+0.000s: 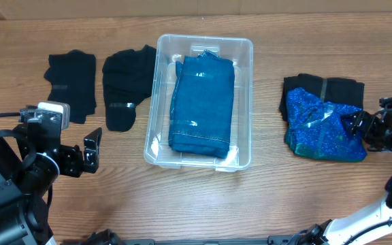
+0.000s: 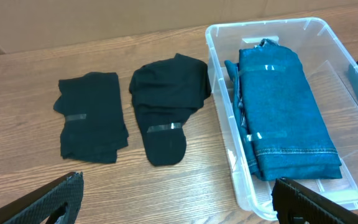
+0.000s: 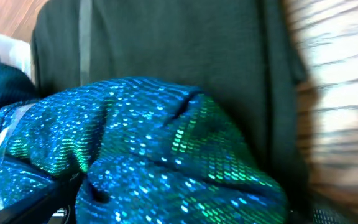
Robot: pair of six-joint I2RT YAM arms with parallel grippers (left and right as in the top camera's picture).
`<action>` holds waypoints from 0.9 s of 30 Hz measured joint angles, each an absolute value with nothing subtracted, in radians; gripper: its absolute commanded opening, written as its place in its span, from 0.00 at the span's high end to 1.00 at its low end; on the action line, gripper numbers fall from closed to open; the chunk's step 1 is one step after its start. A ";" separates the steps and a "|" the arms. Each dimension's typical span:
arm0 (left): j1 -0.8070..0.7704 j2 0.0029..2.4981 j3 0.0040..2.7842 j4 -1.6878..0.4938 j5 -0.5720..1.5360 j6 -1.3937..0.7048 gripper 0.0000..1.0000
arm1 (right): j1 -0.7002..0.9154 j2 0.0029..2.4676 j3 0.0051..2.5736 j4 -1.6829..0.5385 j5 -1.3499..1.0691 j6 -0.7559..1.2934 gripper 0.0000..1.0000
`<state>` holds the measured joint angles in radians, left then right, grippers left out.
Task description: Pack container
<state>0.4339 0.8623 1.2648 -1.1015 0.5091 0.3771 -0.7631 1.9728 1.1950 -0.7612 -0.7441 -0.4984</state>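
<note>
The clear container [image 1: 152, 102] stands mid-table with folded blue jeans [image 1: 203, 102] inside; both also show in the left wrist view, container [image 2: 219, 81] and jeans [image 2: 284, 106]. My left gripper [image 1: 92, 148] is open and empty over bare wood, front left of the container, its fingers [image 2: 176, 199] spread wide. A sparkly blue garment [image 1: 318, 129] lies on a folded black garment [image 1: 325, 88] at the right. My right gripper [image 1: 356, 126] is at the sparkly garment's right edge; its fingers [image 3: 185, 208] look open with the bunched sparkly fabric [image 3: 154, 137] between them.
Two folded black garments with tape strips lie left of the container: one far left [image 1: 70, 82] [image 2: 92, 118], one next to the container wall [image 1: 128, 82] [image 2: 166, 99]. Black fabric [image 3: 166, 43] fills the top of the right wrist view.
</note>
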 measured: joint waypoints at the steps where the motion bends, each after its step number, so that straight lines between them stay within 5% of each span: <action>1: 0.434 0.863 1.265 -1.102 0.509 0.377 0.00 | -0.757 1.973 1.195 -0.770 -0.744 -0.507 0.01; 3: 0.434 0.865 1.265 -1.102 0.509 0.377 0.00 | -0.740 1.973 1.195 -0.781 -0.745 -0.522 0.08; 7: 0.434 0.865 1.265 -1.102 0.509 0.377 0.00 | -0.691 1.973 1.195 -0.780 -0.743 -0.537 0.48; 9: 0.434 0.865 1.265 -1.103 0.509 0.377 0.00 | -0.680 1.973 1.195 -0.778 -0.741 -0.541 0.70; 10: 0.434 0.866 1.265 -1.103 0.509 0.377 0.00 | -0.680 1.973 1.195 -0.778 -0.741 -0.543 0.93; 17: 0.434 0.869 1.265 -1.104 0.509 0.377 0.00 | -0.680 1.974 1.203 -0.792 -0.759 -0.519 0.96; 27: 0.434 0.869 1.265 -1.104 0.509 0.377 0.00 | -0.667 1.985 1.545 -1.217 -0.801 -0.500 0.96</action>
<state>0.4339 0.8692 1.2648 -1.1038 0.5091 0.3775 -0.6674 1.9850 1.5448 -1.2171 -0.8005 -0.4999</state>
